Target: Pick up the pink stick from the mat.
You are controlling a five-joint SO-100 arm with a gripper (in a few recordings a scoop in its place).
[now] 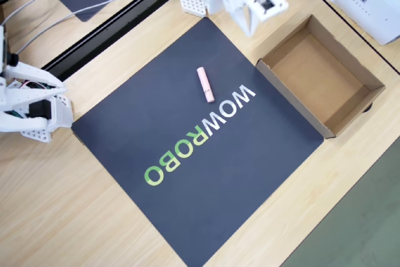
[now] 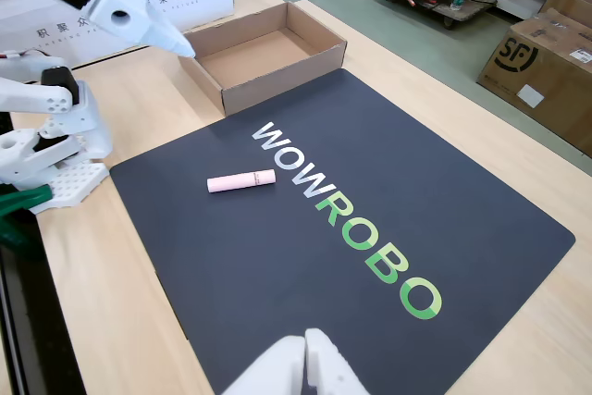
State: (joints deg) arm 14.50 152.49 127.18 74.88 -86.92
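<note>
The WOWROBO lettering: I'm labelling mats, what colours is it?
White fading to green on the mat, clearest in the fixed view.

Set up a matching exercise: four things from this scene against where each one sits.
Things:
1. pink stick
2. cardboard box
3. hand
4. mat

Places:
A. flat on the wooden table
B. raised near the box's corner, in the fixed view
C. lying just beside the W of the lettering
D. beside the mat's edge, open on top

Pairs: 1-C, 2-D, 3-B, 4-A
</note>
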